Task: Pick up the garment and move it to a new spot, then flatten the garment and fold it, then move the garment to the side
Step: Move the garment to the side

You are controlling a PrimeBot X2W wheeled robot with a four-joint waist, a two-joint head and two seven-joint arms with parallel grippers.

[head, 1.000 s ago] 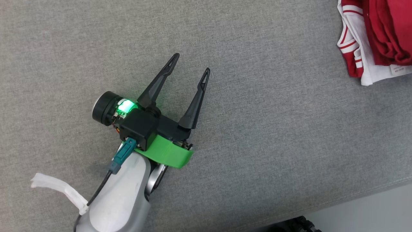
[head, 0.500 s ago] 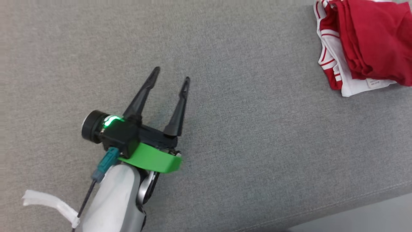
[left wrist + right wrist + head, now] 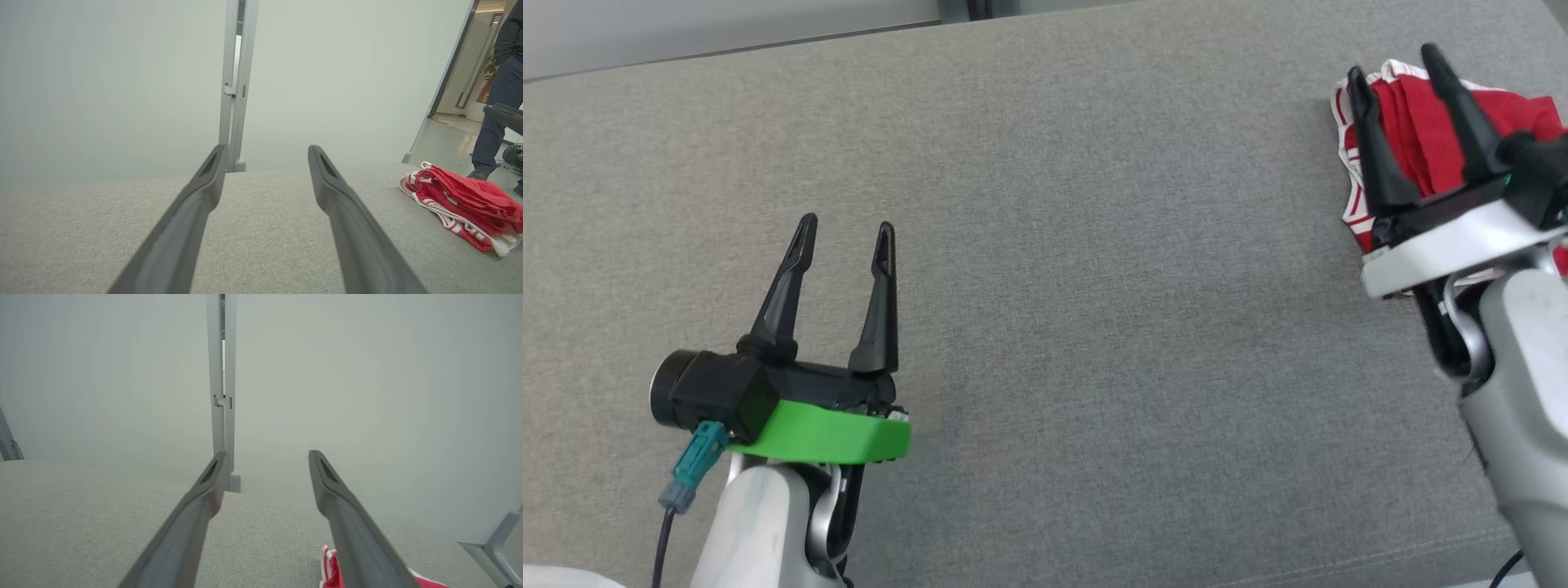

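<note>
The garment (image 3: 1425, 147) is a folded red and white bundle lying at the far right of the grey padded surface (image 3: 1094, 286). My right gripper (image 3: 1395, 73) hovers over it, open, with nothing between its fingers. The left wrist view shows the garment (image 3: 461, 204) lying flat at the right, and its white-striped edge (image 3: 330, 571) peeks beside a finger in the right wrist view. My left gripper (image 3: 847, 237) stands open and empty over bare fabric at the lower left, well apart from the garment. Both wrist views show spread jaws: the left gripper (image 3: 265, 150) and the right gripper (image 3: 265, 456).
A pale wall with a metal door frame (image 3: 237, 85) runs behind the surface's far edge (image 3: 727, 53). A person's legs (image 3: 496, 110) stand on the floor beyond the garment. The surface's front seam (image 3: 1339, 563) lies at the lower right.
The head camera has tilted and turned, so the far edge now shows. My right gripper has come into view above the garment. The left gripper's fingers now point straighter up the view.
</note>
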